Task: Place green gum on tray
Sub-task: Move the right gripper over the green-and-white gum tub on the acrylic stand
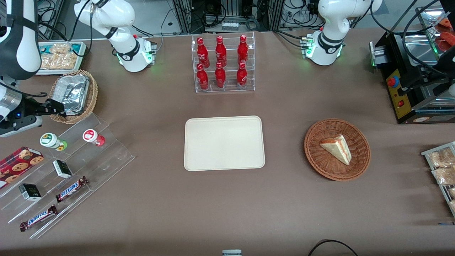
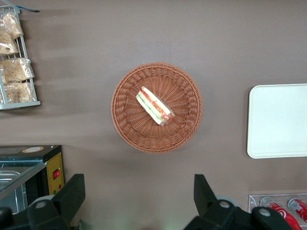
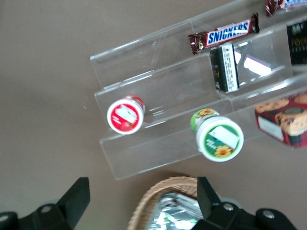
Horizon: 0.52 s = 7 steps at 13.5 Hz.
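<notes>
The green gum (image 1: 50,140) stands on the top step of a clear stepped rack (image 1: 106,156) toward the working arm's end of the table; it also shows in the right wrist view (image 3: 218,137), with a white lid and green label. The cream tray (image 1: 224,143) lies flat at the table's middle, and its edge shows in the left wrist view (image 2: 278,120). My right gripper (image 1: 58,108) is open and holds nothing. It hovers over the rim of a wicker basket, farther from the front camera than the green gum, and shows in the right wrist view (image 3: 143,199).
A red gum bottle (image 1: 91,136) stands beside the green one on the next step. Snickers bars (image 1: 72,188) and black boxes (image 1: 62,168) sit on the lower steps, and a cookie box on the green gum's step. A foil tray in a wicker basket (image 1: 73,94) lies under the gripper. A cola bottle rack (image 1: 223,64) and a sandwich basket (image 1: 337,149) stand elsewhere.
</notes>
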{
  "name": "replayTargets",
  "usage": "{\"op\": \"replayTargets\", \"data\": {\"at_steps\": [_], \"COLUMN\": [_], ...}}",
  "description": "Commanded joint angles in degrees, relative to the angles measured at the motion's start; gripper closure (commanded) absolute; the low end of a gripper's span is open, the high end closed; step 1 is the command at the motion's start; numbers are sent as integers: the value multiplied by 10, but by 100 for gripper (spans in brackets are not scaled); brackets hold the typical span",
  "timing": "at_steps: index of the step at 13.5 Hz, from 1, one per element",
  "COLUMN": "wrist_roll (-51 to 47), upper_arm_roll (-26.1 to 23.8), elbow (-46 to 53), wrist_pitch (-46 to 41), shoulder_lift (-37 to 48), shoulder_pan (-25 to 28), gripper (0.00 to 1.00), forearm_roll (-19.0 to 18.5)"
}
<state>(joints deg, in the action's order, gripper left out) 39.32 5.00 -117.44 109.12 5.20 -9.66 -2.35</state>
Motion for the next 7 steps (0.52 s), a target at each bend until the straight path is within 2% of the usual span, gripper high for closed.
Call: {"op": "replayTargets", "data": {"at_steps": [1,4,7], "wrist_roll": [133,237,259], "upper_arm_roll": [0,-1,-1], "elbow": [-31,-47,-47], "wrist_pitch": [42,78,98], "shoulder_lift": [6,-4,-17], "shoulder_pan": [-26,-41,-51], "gripper": [1,1,1], "forearm_roll": [8,8,9]}}
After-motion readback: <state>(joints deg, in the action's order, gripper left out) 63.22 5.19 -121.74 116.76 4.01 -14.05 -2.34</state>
